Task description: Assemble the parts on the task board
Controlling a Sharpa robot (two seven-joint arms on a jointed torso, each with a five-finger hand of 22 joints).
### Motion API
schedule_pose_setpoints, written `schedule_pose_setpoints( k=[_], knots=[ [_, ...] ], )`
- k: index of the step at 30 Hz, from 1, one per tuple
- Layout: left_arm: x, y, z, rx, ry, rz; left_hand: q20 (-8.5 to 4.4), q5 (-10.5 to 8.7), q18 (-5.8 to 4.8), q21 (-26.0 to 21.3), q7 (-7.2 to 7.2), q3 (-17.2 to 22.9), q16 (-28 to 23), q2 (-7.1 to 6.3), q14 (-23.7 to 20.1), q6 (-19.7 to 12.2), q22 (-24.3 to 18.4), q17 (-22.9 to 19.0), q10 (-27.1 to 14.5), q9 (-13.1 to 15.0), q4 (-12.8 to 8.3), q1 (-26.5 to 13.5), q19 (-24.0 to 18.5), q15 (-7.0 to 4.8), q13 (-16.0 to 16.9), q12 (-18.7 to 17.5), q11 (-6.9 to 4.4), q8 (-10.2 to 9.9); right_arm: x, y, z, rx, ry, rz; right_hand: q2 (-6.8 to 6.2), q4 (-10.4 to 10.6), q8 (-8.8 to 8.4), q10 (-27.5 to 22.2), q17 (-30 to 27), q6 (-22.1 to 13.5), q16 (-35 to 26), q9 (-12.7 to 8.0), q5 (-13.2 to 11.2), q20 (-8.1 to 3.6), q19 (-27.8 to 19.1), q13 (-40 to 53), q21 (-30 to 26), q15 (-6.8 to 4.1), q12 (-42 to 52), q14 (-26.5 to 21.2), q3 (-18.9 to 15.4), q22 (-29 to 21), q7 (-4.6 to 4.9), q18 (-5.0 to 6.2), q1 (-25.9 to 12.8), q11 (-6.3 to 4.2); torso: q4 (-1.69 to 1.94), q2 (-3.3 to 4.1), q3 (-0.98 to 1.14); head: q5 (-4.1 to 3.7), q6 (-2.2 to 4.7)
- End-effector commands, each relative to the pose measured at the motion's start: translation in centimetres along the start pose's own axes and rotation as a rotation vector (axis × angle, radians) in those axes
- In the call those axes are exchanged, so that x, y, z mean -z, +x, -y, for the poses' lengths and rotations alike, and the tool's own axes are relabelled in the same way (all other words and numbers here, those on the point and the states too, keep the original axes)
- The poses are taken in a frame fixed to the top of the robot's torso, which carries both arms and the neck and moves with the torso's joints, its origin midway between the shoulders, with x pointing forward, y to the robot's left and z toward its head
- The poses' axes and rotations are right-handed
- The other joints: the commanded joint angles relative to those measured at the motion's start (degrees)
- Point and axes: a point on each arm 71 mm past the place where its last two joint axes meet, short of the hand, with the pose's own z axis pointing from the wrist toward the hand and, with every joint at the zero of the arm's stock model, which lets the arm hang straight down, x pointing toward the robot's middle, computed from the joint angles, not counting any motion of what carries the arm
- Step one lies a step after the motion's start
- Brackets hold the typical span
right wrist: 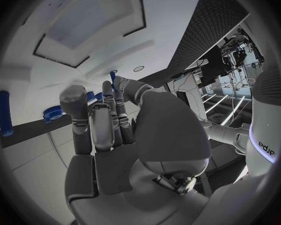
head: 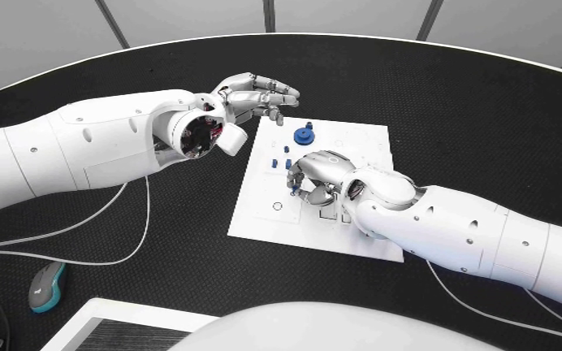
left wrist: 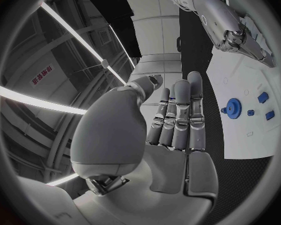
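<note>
The white task board (head: 357, 136) lies in the middle of the black table. A blue gear (head: 304, 134) stands near its far edge, with small blue pieces (head: 278, 162) just in front of it; the left wrist view shows the blue gear (left wrist: 232, 107) too. My left hand (head: 252, 95) hovers over the board's far left corner, fingers partly bent and close together, holding nothing. My right hand (head: 318, 176) is low over the middle of the board, fingers curled down. A small blue peg (right wrist: 113, 75) appears pinched between its thumb and a fingertip.
A thin white cable (head: 111, 241) loops across the table at the left. A grey and teal object (head: 45, 286) lies near the front left edge, beside a white box (head: 117, 322). The board has several empty slots (head: 330, 215) under my right wrist.
</note>
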Motion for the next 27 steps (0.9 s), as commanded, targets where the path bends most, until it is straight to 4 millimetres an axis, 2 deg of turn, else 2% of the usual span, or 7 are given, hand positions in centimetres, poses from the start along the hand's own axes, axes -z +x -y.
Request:
schedule_pose_setpoints(
  k=[1,19,27],
  knots=[
    [0.00,-0.01,0.00,0.000,0.000,0.000,0.15,0.05,0.44,-0.22,0.09,-0.26,-0.40,0.20,-0.41,-0.04,-0.10,-0.08,-0.35,0.09,-0.03,0.15,-0.19,-0.09,-0.04,0.24,0.07,0.34,-0.02,0.01,-0.04,0.000,-0.001,-0.001,-0.08,0.17,0.39,0.19,0.05,0.40,0.14,0.00,-0.10,-0.08,0.40,-0.05,0.18,-0.39,-0.34,2.73,-0.30,0.01,0.02,-1.12,-0.59,0.08,0.01,0.04,-0.01,-0.02,0.01],
    [0.00,-0.02,0.01,0.000,-0.004,-0.004,0.15,0.05,0.44,-0.24,0.10,-0.29,-0.40,0.19,-0.42,-0.06,-0.11,-0.09,-0.36,0.09,-0.01,0.15,-0.20,-0.09,-0.05,0.25,0.08,0.35,0.00,-0.16,-0.36,-0.005,-0.013,0.036,0.02,0.15,0.34,0.17,0.19,0.32,0.28,0.02,-0.07,-0.07,0.47,-0.06,0.35,-0.37,-0.46,2.76,-0.29,0.14,0.03,-1.16,-0.58,0.09,0.02,0.03,0.08,0.00,-0.12],
    [-0.03,0.01,-0.02,0.001,-0.007,-0.008,0.15,0.05,0.44,-0.24,0.10,-0.29,-0.40,0.19,-0.42,-0.06,-0.11,-0.09,-0.36,0.09,-0.01,0.15,-0.20,-0.09,-0.05,0.25,0.08,0.35,0.01,-0.14,-0.47,-0.006,-0.016,0.036,0.05,0.10,0.34,0.20,0.21,0.34,0.31,0.05,-0.03,-0.06,0.53,-0.06,0.47,-0.37,-0.49,2.76,-0.29,0.23,0.02,-1.19,-0.55,0.09,-0.01,0.02,-0.01,0.02,-0.22]
  ],
)
